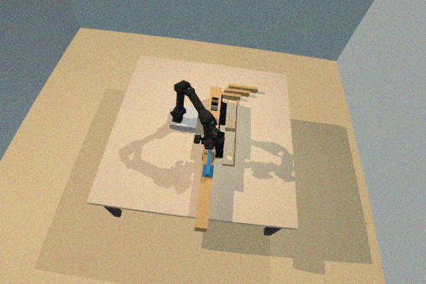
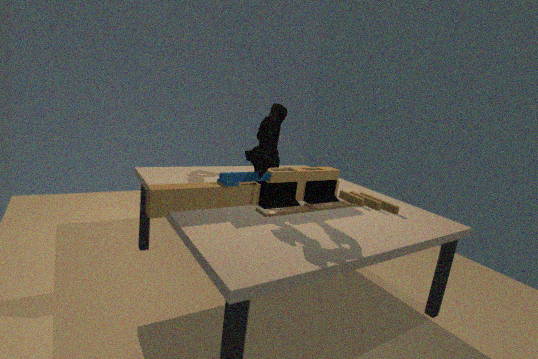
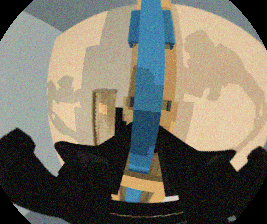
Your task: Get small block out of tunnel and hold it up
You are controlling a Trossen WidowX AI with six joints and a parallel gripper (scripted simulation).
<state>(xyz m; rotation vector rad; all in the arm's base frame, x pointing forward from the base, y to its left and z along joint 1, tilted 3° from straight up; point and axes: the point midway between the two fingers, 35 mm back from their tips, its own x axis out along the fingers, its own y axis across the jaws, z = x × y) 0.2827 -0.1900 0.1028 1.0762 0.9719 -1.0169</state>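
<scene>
One blue handle (image 1: 208, 167) (image 2: 237, 178) (image 3: 150, 60): lying along the wooden rail (image 1: 203, 202) (image 2: 200, 197) (image 3: 170, 75), which runs toward 6 o'clock in the top view. One tool (image 1: 208, 149) (image 2: 260, 173) (image 3: 144, 125): clenched on that handle; I judge the grip made.

One wooden tunnel structure (image 1: 216, 90) (image 2: 331, 173): in place on the table (image 1: 158, 83) (image 2: 400, 229) (image 3: 224, 65), reaching toward 12 o'clock from the tool. One small block: I cannot make it out in any view; by the task it belongs inside the covered tunnel, and I take it as not yet retrieved.

Three loose rods (image 1: 247, 88) (image 2: 385, 204): at 1 o'clock from the tool, unused.

Outstanding, in my judgement: slide the cage until the block is reachable, let go of the handle, grasp the block, raise it and hold it up.
</scene>
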